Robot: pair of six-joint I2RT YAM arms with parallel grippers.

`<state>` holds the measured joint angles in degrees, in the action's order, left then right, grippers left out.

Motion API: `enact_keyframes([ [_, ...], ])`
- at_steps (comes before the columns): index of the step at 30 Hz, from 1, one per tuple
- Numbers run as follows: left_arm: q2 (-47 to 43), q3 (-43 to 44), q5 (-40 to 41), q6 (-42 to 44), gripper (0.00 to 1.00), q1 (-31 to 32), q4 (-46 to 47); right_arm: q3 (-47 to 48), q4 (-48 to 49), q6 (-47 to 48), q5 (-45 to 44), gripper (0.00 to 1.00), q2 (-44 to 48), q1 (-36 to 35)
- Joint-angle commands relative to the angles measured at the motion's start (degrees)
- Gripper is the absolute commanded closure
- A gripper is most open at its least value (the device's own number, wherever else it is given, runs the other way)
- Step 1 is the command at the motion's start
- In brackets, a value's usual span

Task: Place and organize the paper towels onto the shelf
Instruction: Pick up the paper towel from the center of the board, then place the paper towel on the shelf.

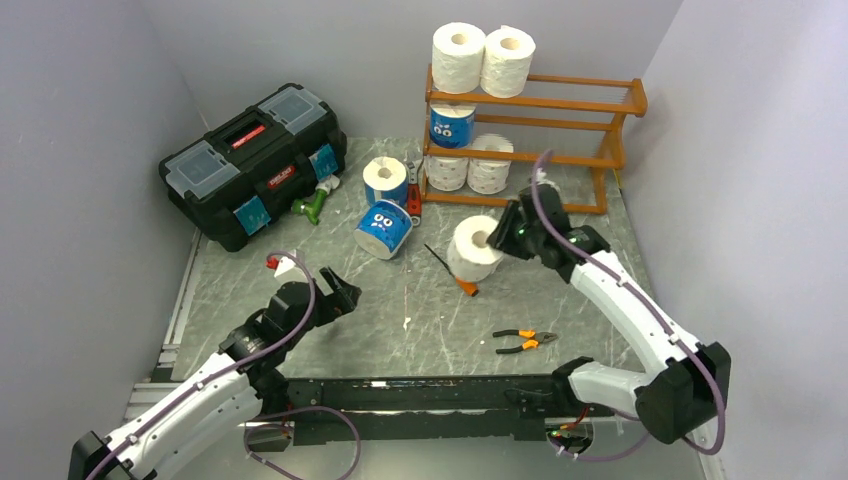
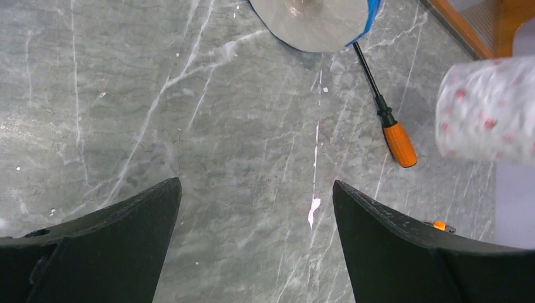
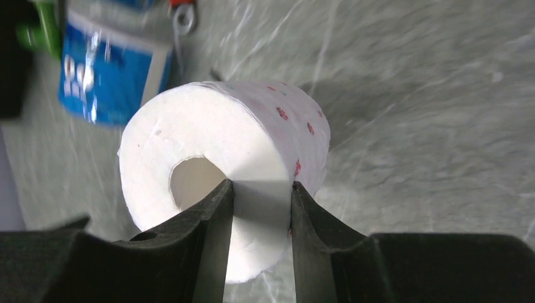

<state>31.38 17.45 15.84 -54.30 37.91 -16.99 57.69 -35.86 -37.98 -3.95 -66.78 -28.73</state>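
Got the white roll pinched by its wall in the right gripper, one finger down the core. Straight up-frame to the shelf; left gripper gaping empty, farther off.

grey marbled table with a black toolbox upper left, wooden shelf upper right, blue-wrapped rolls mid-frame, pliers lower centre.

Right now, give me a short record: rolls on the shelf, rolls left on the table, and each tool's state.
shelf: holds five rolls
top tier: upper white pair
middle tier: shelved blue roll
bottom tier: lower white pair
table: far blue roll, near blue roll
right tool: shut on white roll, one finger in its core
left tool: open, holding nothing
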Motion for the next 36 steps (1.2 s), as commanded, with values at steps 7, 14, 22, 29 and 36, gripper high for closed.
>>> enact_keyframes([
  [7,-1.3,1.2,-2.9,1.3,0.05,-0.2,1.7,2.2,8.5,-12.0,-1.9,0.86,-3.6,21.0],
  [14,1.3,2.4,-5.1,3.1,0.05,-0.3,2.6,7.4,12.7,-15.4,-8.7,0.88,-11.2,24.9],
  [22,-0.6,2.4,-5.0,3.7,0.05,-0.3,0.6,19.3,10.6,-12.8,-13.0,0.87,-22.8,28.0],
  [29,-3.5,1.6,-2.6,2.8,0.05,-0.2,-2.1,22.8,10.1,-12.3,-12.0,0.87,-28.5,30.1],
  [36,-2.6,1.7,-2.5,3.0,0.05,-0.3,-1.5,20.0,12.7,-13.0,-9.9,0.88,-28.2,30.1],
])
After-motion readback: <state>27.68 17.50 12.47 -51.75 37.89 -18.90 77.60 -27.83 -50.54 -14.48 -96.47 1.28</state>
